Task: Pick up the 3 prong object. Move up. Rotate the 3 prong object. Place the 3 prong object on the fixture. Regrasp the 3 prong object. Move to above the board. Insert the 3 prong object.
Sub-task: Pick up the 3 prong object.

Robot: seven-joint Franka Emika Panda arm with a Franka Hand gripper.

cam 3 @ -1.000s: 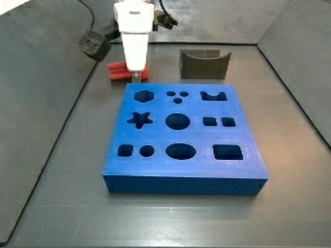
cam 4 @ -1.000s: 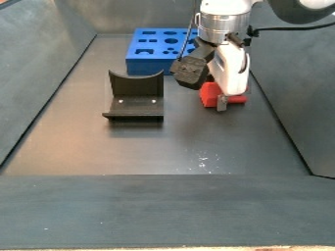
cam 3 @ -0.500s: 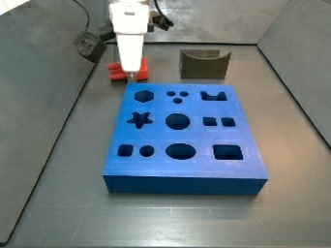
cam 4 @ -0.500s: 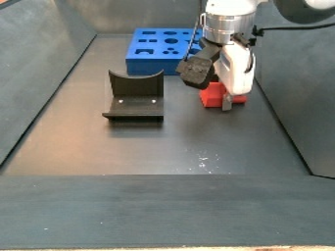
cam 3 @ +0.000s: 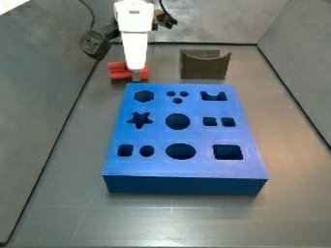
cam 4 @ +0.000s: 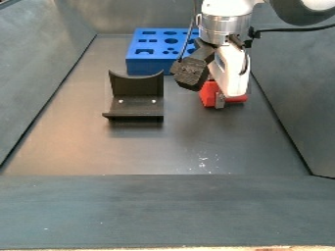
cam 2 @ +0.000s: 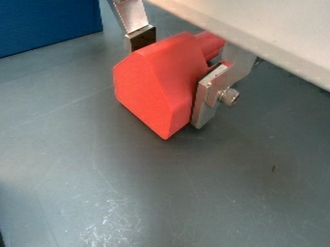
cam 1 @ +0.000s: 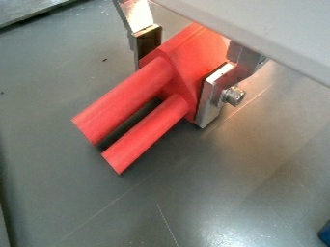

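Observation:
The red-orange 3 prong object point(cam 1: 142, 106) lies on the grey floor with its round prongs pointing away from the gripper. My gripper point(cam 1: 180, 69) straddles its block end, with both fingers against its sides. It shows the same way in a wrist view point(cam 2: 154, 92), with the gripper point(cam 2: 177, 66) around it. In a side view the gripper point(cam 3: 134, 73) stands over the piece point(cam 3: 116, 71), just behind the blue board point(cam 3: 181, 136). The dark fixture point(cam 3: 203, 64) stands apart from it. In a side view point(cam 4: 207, 93) the piece rests low under the gripper point(cam 4: 222, 95), beside the fixture point(cam 4: 132, 95).
A black cable point(cam 3: 91, 41) hangs by the wall behind the gripper. Grey walls enclose the floor on the sides. The board point(cam 4: 155, 49) lies at the far end in a side view, and its edge shows in a wrist view point(cam 2: 45, 24).
Half a second ago the gripper stood slightly shifted. Now it is back where it was a second ago, low at the floor.

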